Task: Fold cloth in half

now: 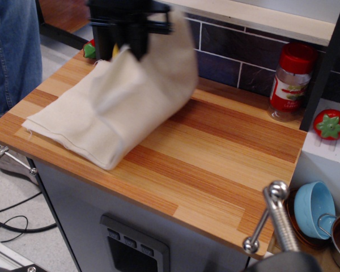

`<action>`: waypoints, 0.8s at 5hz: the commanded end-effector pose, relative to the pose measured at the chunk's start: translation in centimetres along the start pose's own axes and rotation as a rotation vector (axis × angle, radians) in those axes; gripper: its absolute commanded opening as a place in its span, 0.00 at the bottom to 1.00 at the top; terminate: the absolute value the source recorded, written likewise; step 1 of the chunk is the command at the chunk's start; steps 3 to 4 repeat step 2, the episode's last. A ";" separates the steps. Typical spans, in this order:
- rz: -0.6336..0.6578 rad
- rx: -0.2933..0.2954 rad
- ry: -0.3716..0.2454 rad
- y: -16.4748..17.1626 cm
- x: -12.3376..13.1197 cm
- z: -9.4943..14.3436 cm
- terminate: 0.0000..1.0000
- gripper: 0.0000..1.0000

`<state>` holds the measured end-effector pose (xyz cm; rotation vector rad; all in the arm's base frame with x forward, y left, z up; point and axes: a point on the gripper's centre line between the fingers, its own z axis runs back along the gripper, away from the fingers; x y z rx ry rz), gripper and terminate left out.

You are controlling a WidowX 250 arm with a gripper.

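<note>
The cream cloth (110, 113) lies on the left half of the wooden counter (226, 170). Its right part is lifted and draped over toward the left, hanging from my black gripper (137, 55). My gripper is at the back left, above the cloth's far edge, shut on the raised cloth edge. The lifted flap (170, 62) is blurred and curves up to the gripper. The cloth's left corner (28, 123) rests near the counter's front left edge. The shiny patch is hidden.
A red-lidded jar (292, 79) stands at the back right. A red toy tomato (330, 123) sits on a white rack to the right. A blue bowl (313, 207) is below right. A person's jeans leg (14, 45) stands at the left. A metal handle (275, 218) rises in front.
</note>
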<state>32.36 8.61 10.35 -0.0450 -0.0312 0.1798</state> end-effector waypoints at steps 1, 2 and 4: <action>0.053 0.144 0.012 7.5 2.3 0.5 0.00 0.00; 0.053 0.144 0.012 7.5 2.3 0.5 1.00 1.00; 0.053 0.144 0.012 7.5 2.3 0.5 1.00 1.00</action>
